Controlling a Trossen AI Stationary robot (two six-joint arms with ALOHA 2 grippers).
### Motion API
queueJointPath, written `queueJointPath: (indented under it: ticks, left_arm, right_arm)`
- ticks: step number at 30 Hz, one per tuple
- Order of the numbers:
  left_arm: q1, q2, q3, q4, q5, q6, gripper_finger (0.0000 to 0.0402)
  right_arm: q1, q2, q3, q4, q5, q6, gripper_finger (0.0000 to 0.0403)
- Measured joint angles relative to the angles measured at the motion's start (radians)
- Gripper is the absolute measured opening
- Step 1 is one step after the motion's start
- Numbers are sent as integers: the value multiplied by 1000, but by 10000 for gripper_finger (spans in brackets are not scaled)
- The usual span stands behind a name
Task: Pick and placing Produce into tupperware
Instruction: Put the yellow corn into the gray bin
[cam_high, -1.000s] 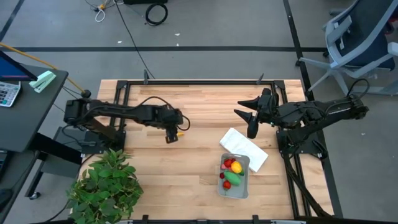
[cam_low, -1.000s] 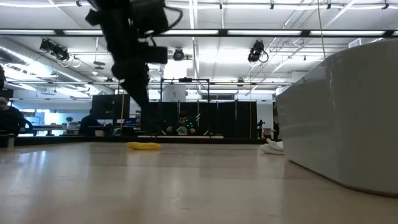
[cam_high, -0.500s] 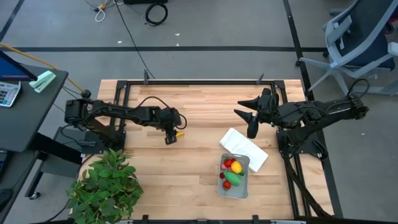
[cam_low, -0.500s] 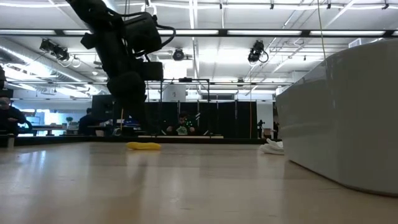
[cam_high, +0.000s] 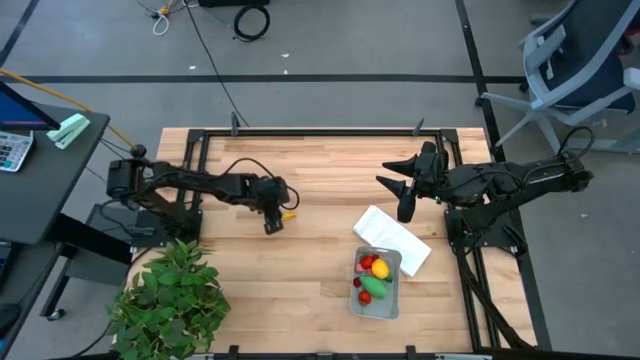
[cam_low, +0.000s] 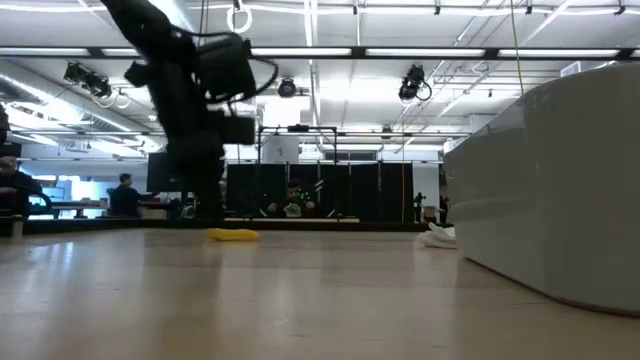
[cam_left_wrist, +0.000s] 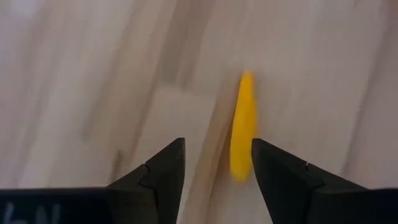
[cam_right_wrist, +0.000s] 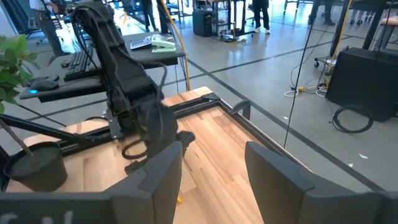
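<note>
- The left gripper (cam_high: 272, 218) is hanging low over the wooden table (cam_high: 320, 170), with its jaws apart and holding nothing.
- A thin orange-yellow piece (cam_left_wrist: 242, 124) is lying on the wood just ahead of the jaws, closer to one finger than to the other; nothing is standing between the jaws and it.
- The right gripper (cam_high: 400, 190) is waiting above the far right part of the table, its jaws also standing apart and empty.
- A white cloth (cam_high: 392, 238) is lying just beside the right gripper, and the tupperware (cam_high: 393, 300) is touching the cloth's near edge, well apart from the left jaws.
- Inside the tupperware, red pieces (cam_high: 368, 264), a yellow lemon-like one (cam_high: 380, 270) and a green oval (cam_high: 373, 286) are lying close together.
- A leafy green plant (cam_high: 170, 295) is standing at the table's near left corner, clear of both arms.
- The low view is showing the orange-yellow piece (cam_low: 231, 235) flat on the table beside the dark left arm, and people sitting far behind, which the high view is not showing.
- The right wrist view is showing the left arm (cam_right_wrist: 121, 68) across the table.
</note>
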Motion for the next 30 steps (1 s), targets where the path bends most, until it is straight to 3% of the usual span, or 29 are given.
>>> queueJointPath:
  ticks: [19, 26, 30]
  left_arm:
    - [14, 43, -48, 128, 0, 26, 188]
    - [-4, 43, -48, 141, 0, 461, 186]
    - [-8, 43, -48, 141, 0, 585, 189]
  right_arm:
    - [0, 0, 0, 0, 0, 0, 185]
    - [0, 0, 0, 0, 0, 0, 185]
    - [0, 0, 0, 0, 0, 0, 185]
